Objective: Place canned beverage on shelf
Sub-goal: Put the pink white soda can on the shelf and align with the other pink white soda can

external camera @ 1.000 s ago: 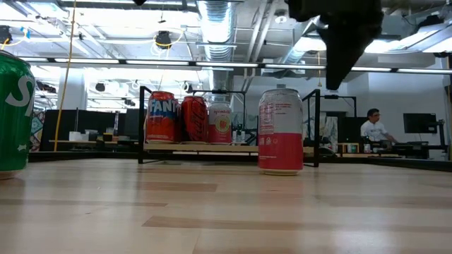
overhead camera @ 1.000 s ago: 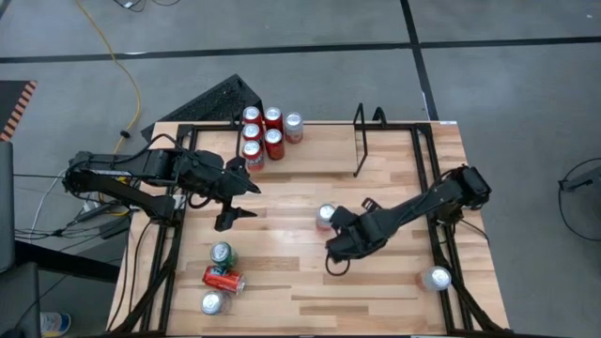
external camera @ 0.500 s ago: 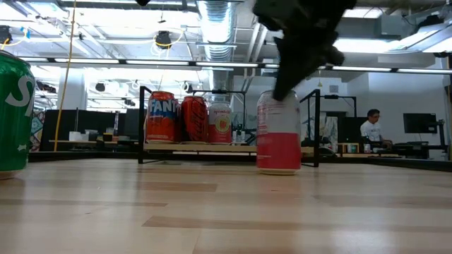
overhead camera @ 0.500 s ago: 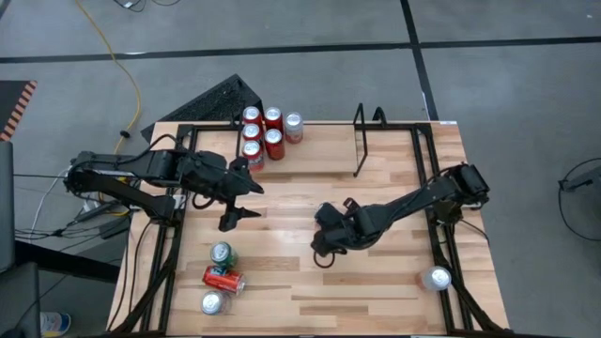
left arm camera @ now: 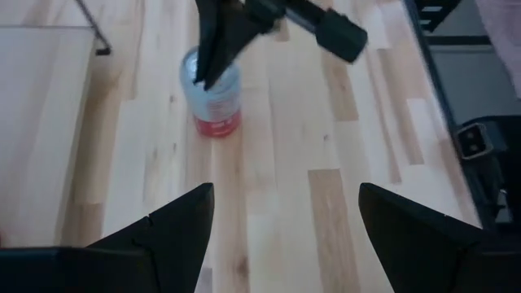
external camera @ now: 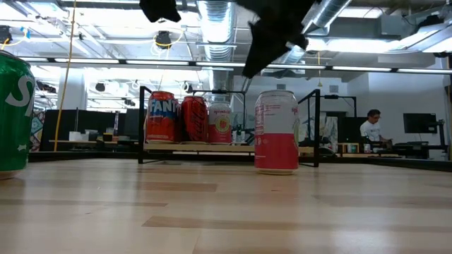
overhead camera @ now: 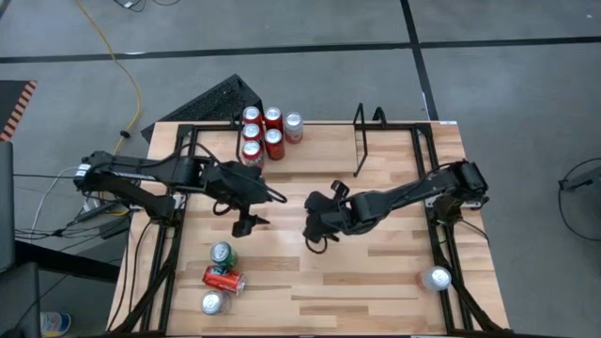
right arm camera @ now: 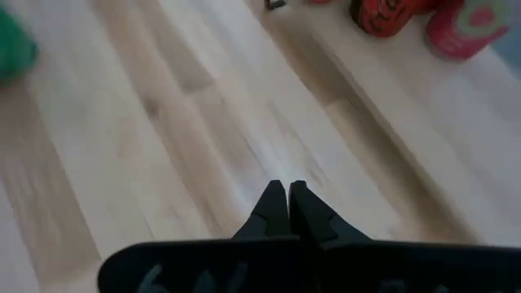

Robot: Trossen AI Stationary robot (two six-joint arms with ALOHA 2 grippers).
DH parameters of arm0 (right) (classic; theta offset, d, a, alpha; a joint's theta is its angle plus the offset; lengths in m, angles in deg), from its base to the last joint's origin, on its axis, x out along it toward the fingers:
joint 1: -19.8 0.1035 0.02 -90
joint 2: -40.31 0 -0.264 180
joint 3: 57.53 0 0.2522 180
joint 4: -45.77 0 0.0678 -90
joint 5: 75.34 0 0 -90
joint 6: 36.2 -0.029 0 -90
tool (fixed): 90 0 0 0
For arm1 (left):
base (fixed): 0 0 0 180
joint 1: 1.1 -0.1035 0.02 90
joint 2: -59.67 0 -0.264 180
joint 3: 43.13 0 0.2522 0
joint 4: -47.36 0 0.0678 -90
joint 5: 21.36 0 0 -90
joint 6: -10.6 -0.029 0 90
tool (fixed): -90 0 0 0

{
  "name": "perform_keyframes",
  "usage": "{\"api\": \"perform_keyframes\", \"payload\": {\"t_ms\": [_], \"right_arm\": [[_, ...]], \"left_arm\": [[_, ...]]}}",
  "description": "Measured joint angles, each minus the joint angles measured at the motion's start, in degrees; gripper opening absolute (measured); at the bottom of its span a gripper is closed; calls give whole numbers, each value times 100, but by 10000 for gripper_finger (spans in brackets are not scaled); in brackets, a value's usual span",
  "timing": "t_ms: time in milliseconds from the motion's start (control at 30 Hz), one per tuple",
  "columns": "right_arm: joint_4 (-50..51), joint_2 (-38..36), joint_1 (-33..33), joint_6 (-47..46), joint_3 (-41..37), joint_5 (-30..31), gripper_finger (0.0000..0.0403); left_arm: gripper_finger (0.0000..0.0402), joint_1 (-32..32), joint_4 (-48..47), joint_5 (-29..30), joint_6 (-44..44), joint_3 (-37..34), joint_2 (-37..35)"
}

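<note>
The canned beverage (external camera: 276,130), white above and pink below, stands upright on its base mid-table; it also shows in the left wrist view (left arm camera: 210,94). In the high view my right arm hides it. My right gripper (right arm camera: 285,194) is shut and hangs just above the can's top, toward the table's left (external camera: 247,70). My left gripper (left arm camera: 286,195) is open, farther left (overhead camera: 255,212), pointing at the can from a distance. The shelf (external camera: 212,148), a low black rod rack at the far edge (overhead camera: 359,141), carries several red and pink cans (overhead camera: 266,131) at its left end.
A green can (overhead camera: 223,253), a red can lying on its side (overhead camera: 223,279) and a silver-topped can (overhead camera: 213,302) are near the left front. Another can (overhead camera: 436,278) stands at the right front. Black rails (overhead camera: 441,235) edge the table.
My right gripper, shut throughout, has swung toward the table's left across the can's top and turned as it went. My left gripper has stayed open and come toward the table's right and down, nearer the can. The can still stands upright.
</note>
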State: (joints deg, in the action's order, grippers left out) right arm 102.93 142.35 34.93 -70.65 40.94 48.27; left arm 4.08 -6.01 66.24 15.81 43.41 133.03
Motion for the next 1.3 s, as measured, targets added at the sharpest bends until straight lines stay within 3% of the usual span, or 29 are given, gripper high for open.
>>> {"api": "perform_keyframes", "payload": {"t_ms": [167, 300, 433, 767, 1133, 1300], "right_arm": [[957, -23, 416, 1245, 484, -192, 0], [1000, 59, 519, 1840, 467, -691, 0], [966, 275, 441, 2068, 467, -775, 0], [1004, 647, 42, 2141, 464, -775, 0], [777, 708, -676, 1949, 463, -5, 0], [892, 581, -692, 1806, 743, 98, 0]], "left_arm": [[290, 233, 23, -2, -3, 0, -104], [290, 448, 71, 158, -46, 0, -128], [290, 601, 87, 326, -46, 0, -107], [290, 823, 98, 400, 40, 0, -100], [290, 986, 94, 631, 189, 0, -100], [290, 1058, 18, 631, 201, 0, -100]]}}
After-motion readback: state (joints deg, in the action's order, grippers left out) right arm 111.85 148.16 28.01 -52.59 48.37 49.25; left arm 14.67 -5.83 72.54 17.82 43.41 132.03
